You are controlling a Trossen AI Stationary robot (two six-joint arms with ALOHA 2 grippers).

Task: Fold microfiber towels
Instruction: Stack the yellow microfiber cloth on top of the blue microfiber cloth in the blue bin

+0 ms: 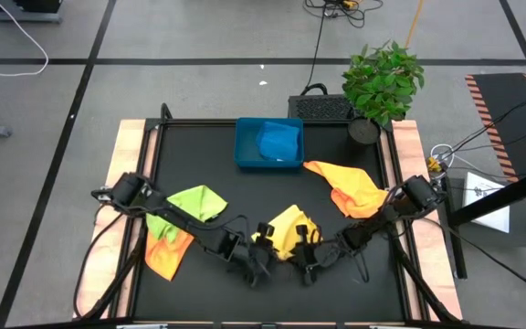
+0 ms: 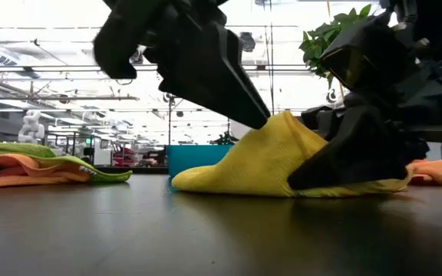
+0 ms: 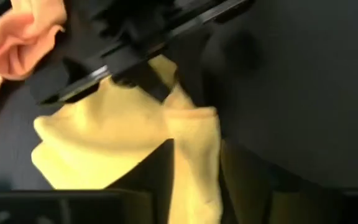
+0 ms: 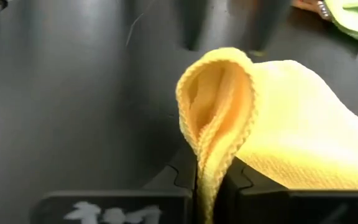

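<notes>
Right gripper (image 4: pixel 207 186) pinches yellow towel (image 4: pixel 303 137); high view hides this.

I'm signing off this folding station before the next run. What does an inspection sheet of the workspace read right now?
Surface: black table top, wooden side edges.
Job's things: yellow towel bunched at front centre; lime green towel over an orange towel at left; second orange towel at right; blue towel in the blue tray.
Clutter: nothing seen.
Grippers: right gripper shut on a yellow towel edge; left gripper beside that towel, a fold between its fingers.
Cables: floor cables beyond the table.
Surroundings: potted plant at the far right corner.
</notes>
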